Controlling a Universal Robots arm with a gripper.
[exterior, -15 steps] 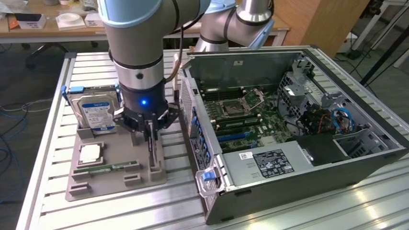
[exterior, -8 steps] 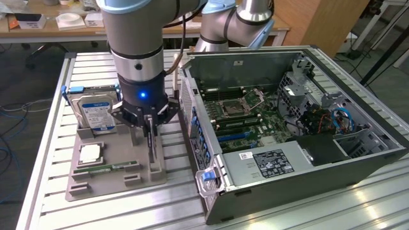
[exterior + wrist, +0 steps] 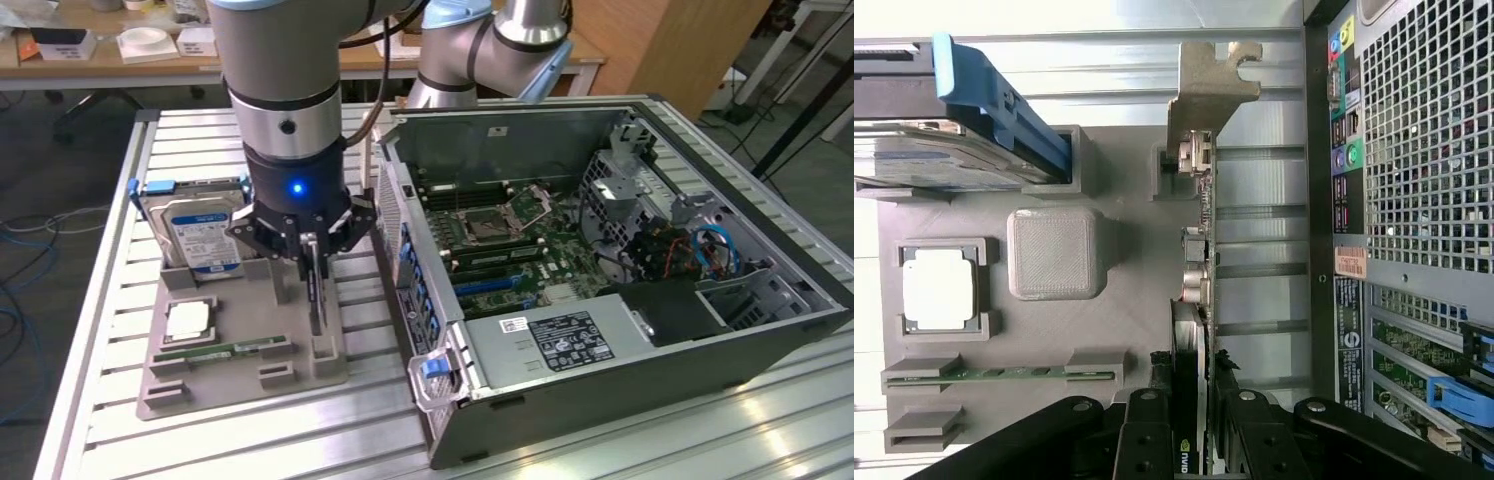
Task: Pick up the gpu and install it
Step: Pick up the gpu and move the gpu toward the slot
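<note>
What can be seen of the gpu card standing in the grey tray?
The gpu is a thin card with a black cooler face and a bent silver metal end bracket with ports beside it. It stands upright on its long edge in a slot of the grey plastic holder tray, beside but apart from the open black computer case. The gripper sits over it, its fingers closed against both faces.

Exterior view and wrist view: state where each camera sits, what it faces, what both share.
Exterior view: off the arm, looking down on the grey parts tray and open black computer case; silver arm shows.
Wrist view: on the wrist, looking down along the black tool gripping the black gpu card.
Shared: tray, card, case, tool.
</note>
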